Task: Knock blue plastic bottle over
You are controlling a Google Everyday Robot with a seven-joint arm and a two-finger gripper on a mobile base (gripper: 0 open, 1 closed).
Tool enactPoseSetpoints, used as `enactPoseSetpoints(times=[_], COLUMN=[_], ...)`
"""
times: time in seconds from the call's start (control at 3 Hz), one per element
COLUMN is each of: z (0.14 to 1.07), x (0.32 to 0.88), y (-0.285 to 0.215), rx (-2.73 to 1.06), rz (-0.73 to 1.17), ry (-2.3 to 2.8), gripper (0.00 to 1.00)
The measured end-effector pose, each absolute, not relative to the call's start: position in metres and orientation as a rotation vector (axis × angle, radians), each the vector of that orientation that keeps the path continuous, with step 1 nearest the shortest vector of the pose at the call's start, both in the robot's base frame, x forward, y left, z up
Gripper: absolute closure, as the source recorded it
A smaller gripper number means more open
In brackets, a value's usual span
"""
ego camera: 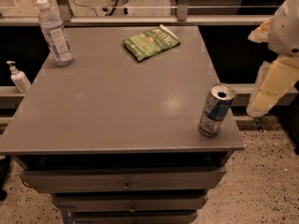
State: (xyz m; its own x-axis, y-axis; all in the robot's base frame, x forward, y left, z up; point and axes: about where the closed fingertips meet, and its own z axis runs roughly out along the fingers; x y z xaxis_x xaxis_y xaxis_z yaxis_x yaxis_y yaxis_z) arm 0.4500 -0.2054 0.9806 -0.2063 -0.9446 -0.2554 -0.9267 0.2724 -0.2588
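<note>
The blue plastic bottle (55, 31) stands upright at the far left corner of the grey table (117, 106); it is clear, with a white cap and a blue-and-white label. My gripper (268, 90) shows as a cream-coloured part hanging off the table's right side, beside the drink can and far from the bottle. The white arm (285, 24) rises above it at the right edge of the view.
A silver-and-blue drink can (215, 110) stands open near the table's front right corner. A green snack bag (151, 42) lies at the far middle. A small white pump bottle (18, 77) stands on a ledge left of the table. Drawers (126, 178) sit under the tabletop.
</note>
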Motion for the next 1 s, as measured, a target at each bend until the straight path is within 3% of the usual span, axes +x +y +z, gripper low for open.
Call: enactPoseSetpoints(times=[1.0], z=[0.949], x=[0.553], y=[-0.051], rx=[-1.488], rz=[0.414], ry=[1.928], gripper=[0.00])
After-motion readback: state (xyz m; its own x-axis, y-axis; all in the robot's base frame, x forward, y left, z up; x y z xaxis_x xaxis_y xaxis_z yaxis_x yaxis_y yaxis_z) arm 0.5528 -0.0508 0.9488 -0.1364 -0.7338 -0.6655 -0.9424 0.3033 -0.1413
